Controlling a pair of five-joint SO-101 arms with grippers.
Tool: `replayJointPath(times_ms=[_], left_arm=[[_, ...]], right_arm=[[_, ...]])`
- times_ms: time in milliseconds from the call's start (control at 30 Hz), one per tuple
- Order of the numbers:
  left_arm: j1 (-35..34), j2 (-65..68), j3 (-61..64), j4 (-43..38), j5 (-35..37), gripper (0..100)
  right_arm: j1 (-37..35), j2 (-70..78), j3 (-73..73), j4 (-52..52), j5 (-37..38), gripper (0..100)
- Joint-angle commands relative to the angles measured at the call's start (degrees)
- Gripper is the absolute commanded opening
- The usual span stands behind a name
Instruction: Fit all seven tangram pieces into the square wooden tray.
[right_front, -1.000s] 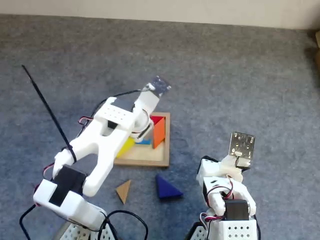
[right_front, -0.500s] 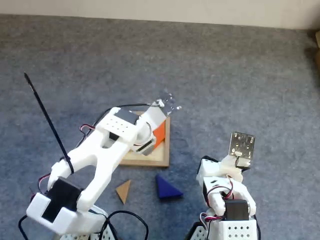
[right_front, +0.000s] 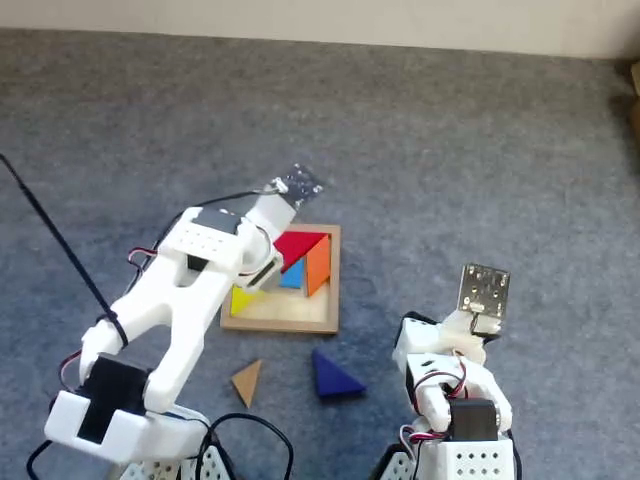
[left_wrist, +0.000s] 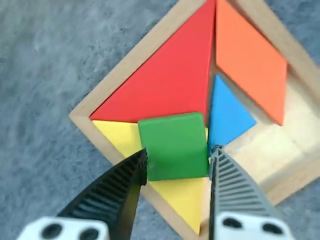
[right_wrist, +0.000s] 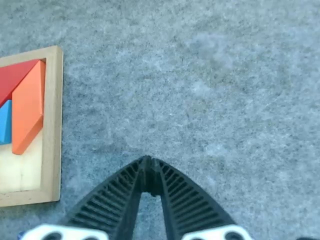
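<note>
1. At the left of the high view, the left arm (right_front: 170, 320) stretches from the lower left corner up toward the middle of the frame. Its wrist sits over the left part of the square wooden tray (right_front: 290, 322).
2. In the left wrist view, the left gripper (left_wrist: 178, 150) has its jaws pinching the green square (left_wrist: 175, 145), one jaw on each opposite side. The square is over the yellow triangle (left_wrist: 185, 197) near the tray's rim (left_wrist: 132, 68). I cannot tell whether it rests on the triangle or hangs just above it.
3. The tray lies on the grey carpeted desk (right_front: 450, 130), a little left of centre in the high view. In it, the red triangle (right_front: 300, 245) fills the upper part and the orange parallelogram (right_front: 318, 265) runs along the right wall. The light blue triangle (right_front: 292, 275) lies between them, close to both. The lower strip of the tray floor is bare wood.
4. Below the tray, two pieces lie loose on the desk. The tan triangle (right_front: 246, 381) is on the left and the dark blue triangle (right_front: 333, 376) is to its right. They lie apart from each other and from the tray.
5. At the lower right, the right arm (right_front: 455, 390) is folded close to its base, well apart from the tray.
6. In the right wrist view, the right gripper (right_wrist: 149, 162) has its jaws pressed together on nothing, above bare grey desk.
</note>
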Motion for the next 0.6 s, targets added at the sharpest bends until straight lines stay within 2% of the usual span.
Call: replayJointPath(times_ms=[0, 200, 367, 567], left_arm=[[-1.4, -3.5, -0.9, -0.8, 2.7, 21], [-0.7, -3.6, -2.8, -0.5, 6.7, 21], [2.7, -3.0, -5.0, -0.9, 12.1, 21], [4.6, -2.5, -4.4, -5.0, 14.8, 21]], right_arm=[[0.7, -1.4, 7.0, -0.9, 0.8, 0.9], [0.7, -1.4, 7.0, -0.9, 0.8, 0.9], [0.7, -1.4, 7.0, -0.9, 0.8, 0.9], [0.7, -1.4, 7.0, -0.9, 0.8, 0.9]])
